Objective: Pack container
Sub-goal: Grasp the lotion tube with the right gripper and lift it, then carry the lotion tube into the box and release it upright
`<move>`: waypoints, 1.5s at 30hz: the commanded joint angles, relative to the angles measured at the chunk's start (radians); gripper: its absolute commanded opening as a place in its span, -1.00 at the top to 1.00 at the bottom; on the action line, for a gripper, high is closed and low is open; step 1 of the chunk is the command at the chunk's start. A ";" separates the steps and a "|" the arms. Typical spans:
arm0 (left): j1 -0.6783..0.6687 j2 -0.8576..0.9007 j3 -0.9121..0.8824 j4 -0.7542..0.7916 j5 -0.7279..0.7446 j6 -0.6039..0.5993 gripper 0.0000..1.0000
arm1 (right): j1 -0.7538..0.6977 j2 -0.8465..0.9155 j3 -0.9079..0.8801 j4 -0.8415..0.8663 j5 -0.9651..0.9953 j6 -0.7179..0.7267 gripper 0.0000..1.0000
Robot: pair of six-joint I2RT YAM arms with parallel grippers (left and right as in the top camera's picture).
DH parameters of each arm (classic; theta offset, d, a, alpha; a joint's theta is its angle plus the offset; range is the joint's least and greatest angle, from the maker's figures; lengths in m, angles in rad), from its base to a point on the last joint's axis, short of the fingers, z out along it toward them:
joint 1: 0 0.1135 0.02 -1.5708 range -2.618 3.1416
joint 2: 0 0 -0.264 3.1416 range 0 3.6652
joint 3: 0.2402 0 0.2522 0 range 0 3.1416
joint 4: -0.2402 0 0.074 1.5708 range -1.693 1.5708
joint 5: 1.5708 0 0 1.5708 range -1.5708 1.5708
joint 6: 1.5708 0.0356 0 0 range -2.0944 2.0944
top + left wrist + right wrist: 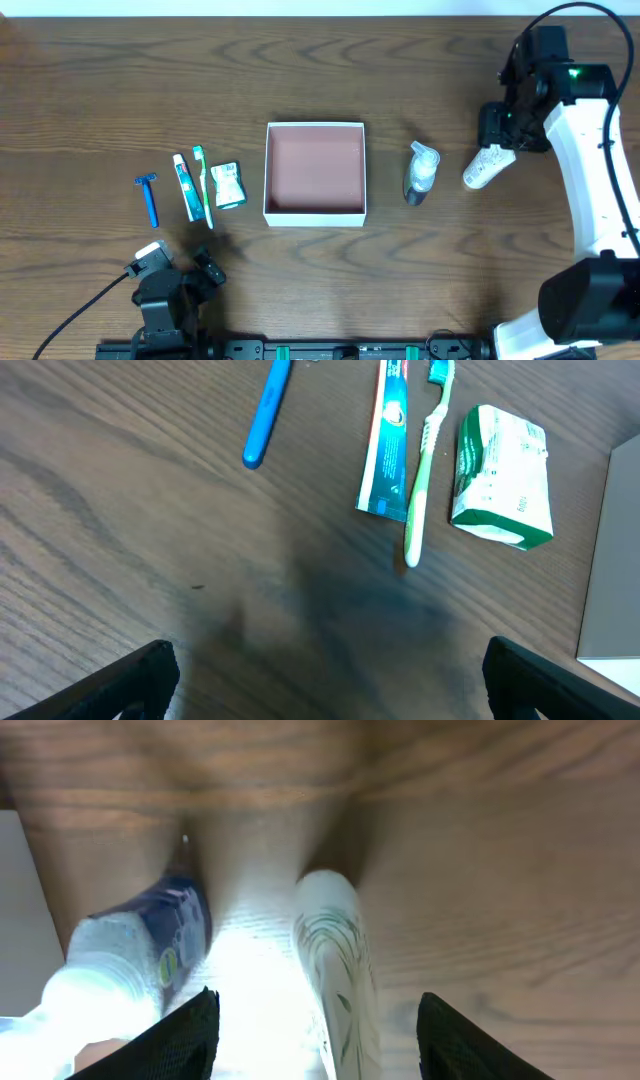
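White-walled, pink-floored square container (315, 168)

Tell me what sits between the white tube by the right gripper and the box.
A spray bottle lies between the white tube and the box, touching neither. The tube would likely need lifting over it.

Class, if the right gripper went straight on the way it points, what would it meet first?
Most likely the white tube, lying ahead between the right gripper's open jaws; depth is unclear.
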 commanded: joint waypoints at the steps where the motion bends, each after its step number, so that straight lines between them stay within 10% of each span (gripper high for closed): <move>1: -0.003 -0.007 -0.024 -0.034 0.002 0.013 -0.96 | -0.007 0.019 0.006 -0.011 -0.006 0.023 -0.16; 8: -0.003 -0.007 -0.024 -0.034 0.002 0.013 -0.96 | -0.021 0.040 -0.002 -0.006 0.021 0.057 0.98; 21: -0.003 -0.007 -0.024 -0.034 0.002 0.013 -0.96 | 0.027 -0.163 0.251 -0.051 -0.047 0.043 0.98; 30: -0.003 -0.007 -0.024 -0.034 0.002 0.013 -0.96 | 0.339 -0.313 0.402 0.004 -0.116 0.040 0.97; 45: -0.003 -0.007 -0.024 -0.034 0.002 0.013 -0.96 | 0.611 0.062 0.381 0.100 -0.012 0.129 0.97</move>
